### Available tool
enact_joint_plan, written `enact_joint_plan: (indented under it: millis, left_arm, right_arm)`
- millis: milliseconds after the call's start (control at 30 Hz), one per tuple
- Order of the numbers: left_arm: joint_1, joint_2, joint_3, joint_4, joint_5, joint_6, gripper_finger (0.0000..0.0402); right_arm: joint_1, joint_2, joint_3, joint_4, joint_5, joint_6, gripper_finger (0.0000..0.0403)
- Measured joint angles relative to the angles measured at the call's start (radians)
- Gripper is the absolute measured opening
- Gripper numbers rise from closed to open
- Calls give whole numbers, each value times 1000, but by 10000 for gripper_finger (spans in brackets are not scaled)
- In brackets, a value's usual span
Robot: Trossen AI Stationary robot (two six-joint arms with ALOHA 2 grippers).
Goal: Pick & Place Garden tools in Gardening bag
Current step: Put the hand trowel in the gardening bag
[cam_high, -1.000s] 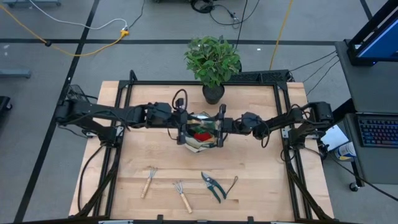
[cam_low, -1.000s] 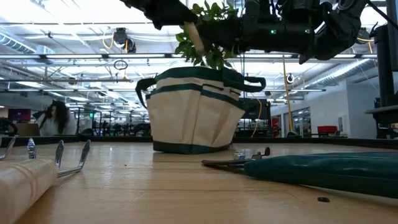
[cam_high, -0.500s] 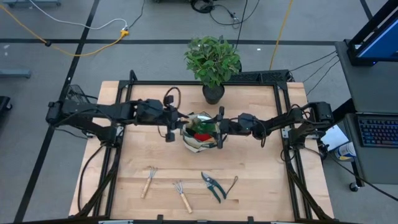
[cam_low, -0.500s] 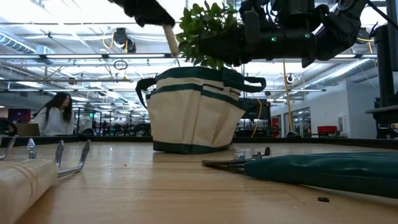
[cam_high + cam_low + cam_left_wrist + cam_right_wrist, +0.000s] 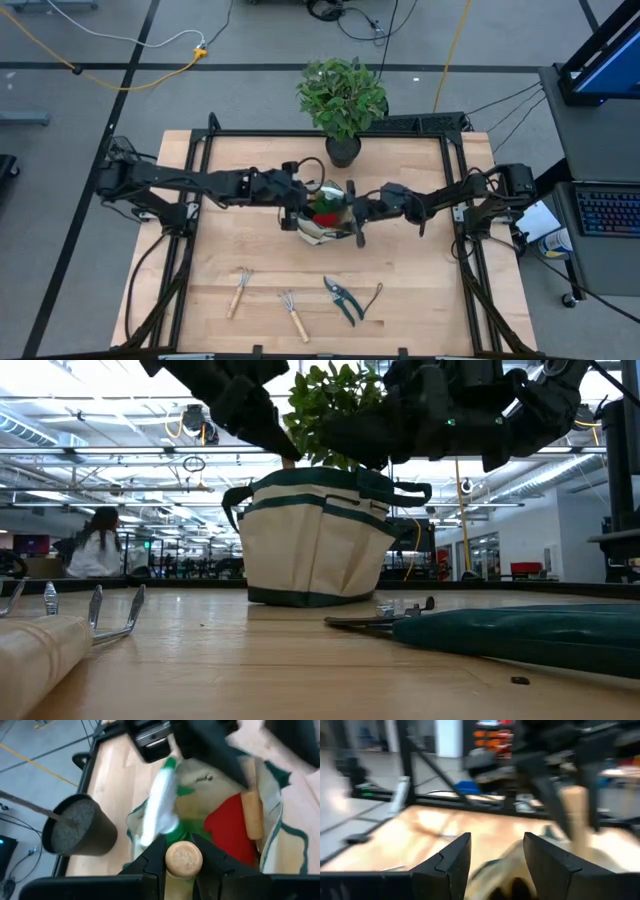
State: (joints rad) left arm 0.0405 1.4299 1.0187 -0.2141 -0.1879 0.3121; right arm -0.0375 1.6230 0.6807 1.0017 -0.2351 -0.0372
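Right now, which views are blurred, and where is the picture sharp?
Right wrist view: smeared by motion, only the right gripper fairly crisp. Left wrist view: soft, though the wooden handle between the left gripper's fingers reads clearly. Low view: bag sharp, near pruners blurred. High view: sharp.

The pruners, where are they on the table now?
In the high view the pruners lie on the table's near edge, right of centre, between a small wooden-handled rake and a thin metal tool, below the bag.

Pruners [image 5: 342,298] right of 2 rakes [image 5: 239,290]
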Motion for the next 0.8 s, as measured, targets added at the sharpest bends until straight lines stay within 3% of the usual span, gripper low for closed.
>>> enact_joint_plan:
  millis: [100, 333, 567, 800]
  left_arm:
    - [16, 5, 0, 2, 19, 2, 72]
    - [24, -10, 0, 65, 10, 21, 72]
    - [24, -16, 0, -16, 10, 55, 72]
    - [25, -5, 0, -52, 164, 78, 72]
  right_arm:
    - [6, 0, 0, -33, -54, 48, 171]
    - [13, -3, 2, -168, -54, 39, 171]
    - [14, -3, 3, -220, -58, 13, 171]
    - [14, 0, 0, -213, -57, -5, 171]
